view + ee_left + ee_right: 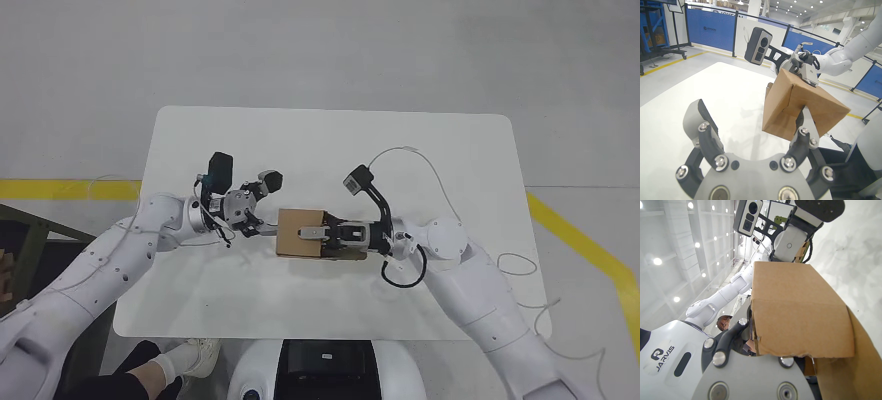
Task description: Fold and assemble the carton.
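Hiding one finger of the right gripper, the carton.

Illumination is bright and even in all three views. The source is rows of round ceiling lamps overhead, and each shows a small halo of glare. The white table reflects strongly and is close to washed out. Shadows on it are faint and soft-edged. The carton is evenly lit and matte. The barrier panels bow toward the left wrist view's edges.
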